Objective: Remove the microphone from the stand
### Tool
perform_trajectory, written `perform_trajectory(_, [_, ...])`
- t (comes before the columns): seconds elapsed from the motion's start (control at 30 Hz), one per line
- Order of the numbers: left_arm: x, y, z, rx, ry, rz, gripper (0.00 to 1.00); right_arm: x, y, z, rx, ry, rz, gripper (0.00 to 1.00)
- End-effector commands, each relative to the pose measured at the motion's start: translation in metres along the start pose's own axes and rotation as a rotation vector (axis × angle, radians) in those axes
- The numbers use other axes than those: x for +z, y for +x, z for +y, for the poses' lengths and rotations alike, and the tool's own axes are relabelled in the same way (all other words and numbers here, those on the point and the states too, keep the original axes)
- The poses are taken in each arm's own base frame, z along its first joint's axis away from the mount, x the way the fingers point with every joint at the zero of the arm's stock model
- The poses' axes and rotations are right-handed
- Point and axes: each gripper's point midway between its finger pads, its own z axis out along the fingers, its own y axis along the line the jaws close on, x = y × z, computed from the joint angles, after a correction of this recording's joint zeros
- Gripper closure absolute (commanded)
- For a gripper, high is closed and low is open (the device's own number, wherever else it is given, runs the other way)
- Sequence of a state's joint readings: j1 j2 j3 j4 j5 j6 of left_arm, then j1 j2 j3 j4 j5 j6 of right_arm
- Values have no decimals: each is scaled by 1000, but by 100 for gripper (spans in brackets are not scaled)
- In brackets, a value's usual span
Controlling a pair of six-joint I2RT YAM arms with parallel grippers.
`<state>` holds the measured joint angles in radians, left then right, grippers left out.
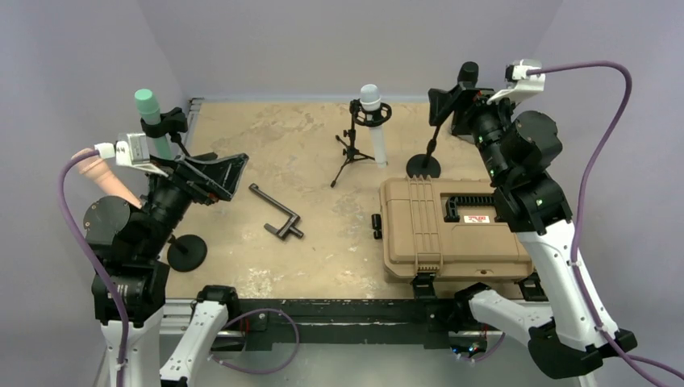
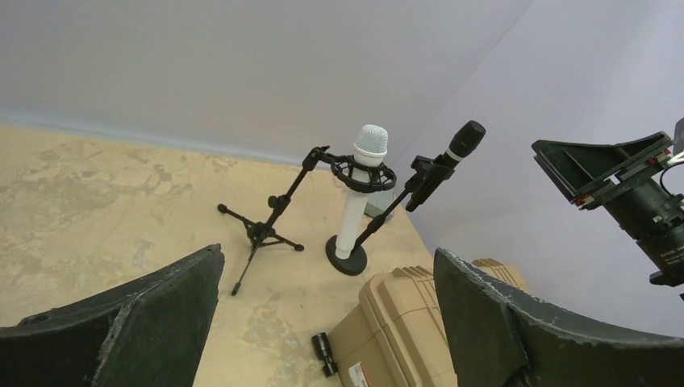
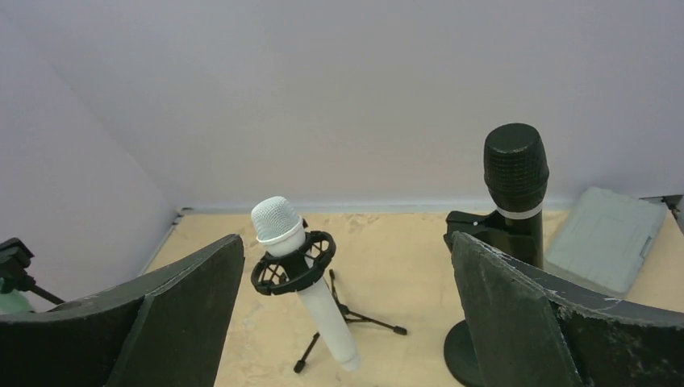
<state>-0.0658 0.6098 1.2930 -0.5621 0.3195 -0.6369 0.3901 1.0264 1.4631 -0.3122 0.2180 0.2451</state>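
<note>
A white microphone [image 1: 370,101] sits in a black shock mount on a small tripod stand [image 1: 349,157] at the back middle. It also shows in the left wrist view [image 2: 369,153] and the right wrist view [image 3: 280,222]. A black microphone [image 1: 467,74] is clipped on a round-base stand [image 1: 423,166], close beside my right gripper [image 1: 450,101], which is open and empty. A green microphone [image 1: 149,109] stands on a third stand at the left, behind my left gripper [image 1: 235,177], also open and empty. In the right wrist view the black microphone [image 3: 516,173] rises just behind the right finger.
A tan hard case [image 1: 452,230] lies at the front right. A black crank-shaped bar [image 1: 276,214] lies mid-table. Another stand's round base [image 1: 187,251] is at the front left. A pinkish object [image 1: 101,173] sits by the left wall, a grey pad [image 3: 605,238] at the back right.
</note>
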Motion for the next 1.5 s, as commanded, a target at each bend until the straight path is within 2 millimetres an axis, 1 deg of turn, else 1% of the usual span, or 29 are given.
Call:
perform_trajectory(0.0, [8, 5, -2, -34, 37, 13, 1, -4, -14, 11, 32, -70, -85, 1])
perform_trajectory(0.07, [10, 7, -2, -40, 35, 33, 1, -6, -15, 14, 10, -98, -116, 1])
perform_trajectory(0.1, [11, 8, -3, -40, 38, 44, 1, -5, -13, 18, 9, -124, -115, 1])
perform_trajectory(0.17, [13, 10, -3, -41, 43, 62, 1, 4, -5, 23, 5, -137, -75, 1])
perform_trajectory(0.2, [13, 13, -2, -42, 43, 69, 1, 8, -3, 21, -5, -126, -65, 1])
perform_trajectory(0.37, [16, 21, 2, -43, 35, 108, 1, 18, 13, 35, 13, -206, -56, 1])
perform_trajectory(0.43, [18, 24, 3, -45, 39, 124, 1, 29, 24, 39, 16, -221, -19, 1])
perform_trajectory(0.47, [19, 26, 4, -49, 41, 133, 1, 37, 32, 40, 13, -217, 11, 1])
perform_trajectory(0.5, [21, 28, 4, -56, 44, 142, 1, 44, 36, 47, 7, -245, 41, 1])
perform_trajectory(0.53, [23, 29, 4, -61, 50, 153, 1, 54, 51, 52, -2, -256, 95, 1])
perform_trajectory(0.57, [25, 31, 3, -68, 56, 165, 1, 61, 60, 57, -20, -250, 126, 1])
perform_trajectory(0.63, [27, 36, 1, -85, 75, 192, 1, 72, 74, 66, -88, -205, 152, 1])
perform_trajectory(0.73, [30, 43, -4, -117, 122, 221, 1, 87, 87, 81, -160, -181, 180, 1])
perform_trajectory(0.83, [30, 51, -10, -148, 173, 253, 1, 104, 96, 84, -210, -146, 210, 1])
perform_trajectory(0.9, [30, 58, -11, -162, 190, 279, 1, 111, 100, 87, -226, -141, 221, 3])
perform_trajectory(0.97, [30, 64, -11, -168, 196, 301, 2, 115, 104, 90, -229, -149, 230, 8])
perform_trajectory(1.07, [30, 70, -10, -172, 192, 320, 2, 119, 112, 92, -233, -148, 243, 22])
perform_trajectory(1.13, [31, 71, -10, -175, 192, 327, 3, 123, 119, 90, -246, -142, 255, 28])
perform_trajectory(1.2, [31, 72, -11, -174, 197, 329, 3, 125, 124, 89, -257, -141, 267, 31])
perform_trajectory(1.27, [32, 72, -11, -174, 196, 328, 3, 126, 128, 91, -261, -145, 278, 33])
perform_trajectory(1.37, [32, 74, -12, -175, 197, 334, 4, 127, 132, 90, -270, -144, 285, 33])
perform_trajectory(1.47, [32, 75, -11, -177, 194, 337, 5, 130, 137, 89, -286, -141, 295, 27])
